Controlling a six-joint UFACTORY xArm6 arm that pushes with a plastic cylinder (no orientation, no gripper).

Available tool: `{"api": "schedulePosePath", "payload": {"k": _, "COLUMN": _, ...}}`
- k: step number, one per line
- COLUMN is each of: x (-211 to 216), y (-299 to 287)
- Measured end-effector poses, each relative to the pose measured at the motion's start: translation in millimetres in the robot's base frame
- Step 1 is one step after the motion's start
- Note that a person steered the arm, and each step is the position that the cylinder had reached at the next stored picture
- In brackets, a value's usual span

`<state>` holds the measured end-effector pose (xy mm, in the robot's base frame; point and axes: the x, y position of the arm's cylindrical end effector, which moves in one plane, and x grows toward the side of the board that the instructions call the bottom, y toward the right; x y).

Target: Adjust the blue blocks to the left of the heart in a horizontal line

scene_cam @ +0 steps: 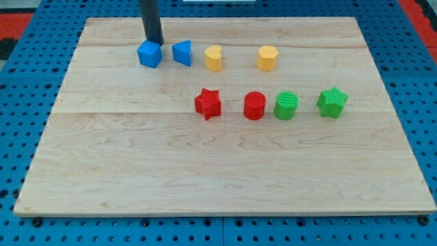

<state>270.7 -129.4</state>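
Note:
Two blue blocks lie near the view's top left of the wooden board [136,157]: a blue cube [149,54] and, just to its right, a blue wedge-shaped block [182,52]. The yellow heart [214,59] sits right of the wedge, in the same row. My tip [154,42] stands at the cube's top edge, touching it or nearly so, a little right of its middle. The rod rises out of the view's top.
A yellow hexagon [267,58] lies right of the heart. A lower row holds a red star [207,104], a red cylinder [254,106], a green cylinder [286,106] and a green star [332,102]. Blue pegboard surrounds the board.

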Motion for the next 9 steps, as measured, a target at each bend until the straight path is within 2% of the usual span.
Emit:
{"api": "schedulePosePath", "payload": {"k": 4, "x": 2, "y": -13}}
{"api": "schedulePosePath", "payload": {"k": 6, "x": -10, "y": 60}}
{"api": "schedulePosePath", "payload": {"k": 8, "x": -10, "y": 71}}
{"api": "schedulePosePath", "payload": {"k": 9, "x": 4, "y": 71}}
